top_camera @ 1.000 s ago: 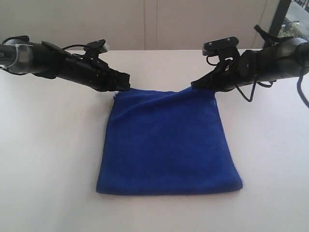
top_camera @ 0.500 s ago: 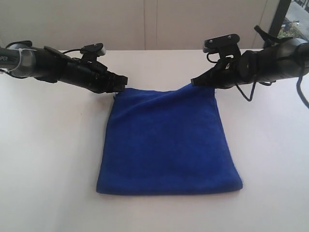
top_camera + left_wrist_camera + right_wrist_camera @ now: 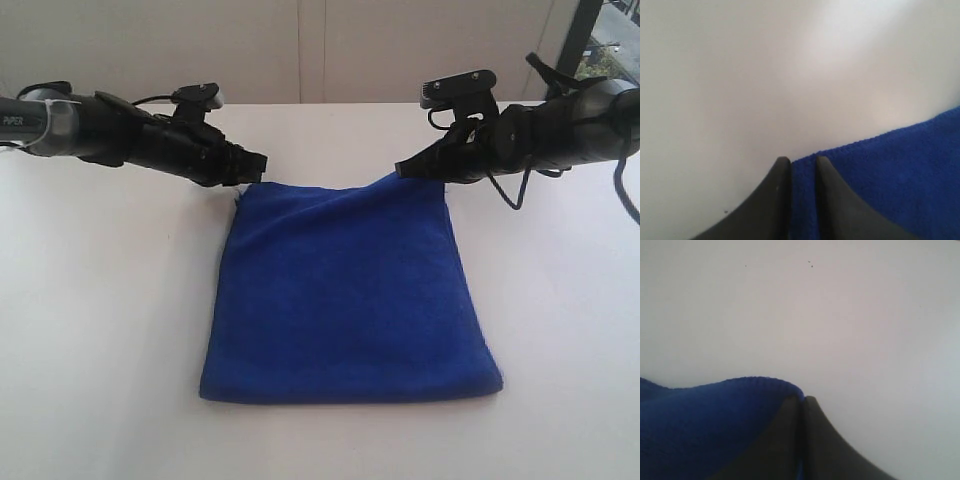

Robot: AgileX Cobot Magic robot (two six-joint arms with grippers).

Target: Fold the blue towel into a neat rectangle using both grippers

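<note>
The blue towel (image 3: 345, 290) lies folded over on the white table, roughly square, with its folded edge toward the front. My left gripper (image 3: 258, 170) is closing on the towel's far left corner; in the left wrist view a strip of towel (image 3: 880, 170) sits between the left gripper (image 3: 803, 161) fingers. My right gripper (image 3: 402, 170) is shut on the far right corner and holds it a little above the table, so that edge humps up. In the right wrist view the towel (image 3: 710, 420) curls over the right gripper (image 3: 803, 400). No white label shows.
The white table (image 3: 100, 330) spreads on all sides of the towel. A pale wall runs behind its far edge (image 3: 320, 103). A dark window frame (image 3: 585, 35) stands at the back right. Loose black cables (image 3: 520, 190) hang under the right arm.
Both grippers have stayed roughly in place at the towel's far corners. The right corner is still lifted into a small peak. The rest of the towel lies as before.
</note>
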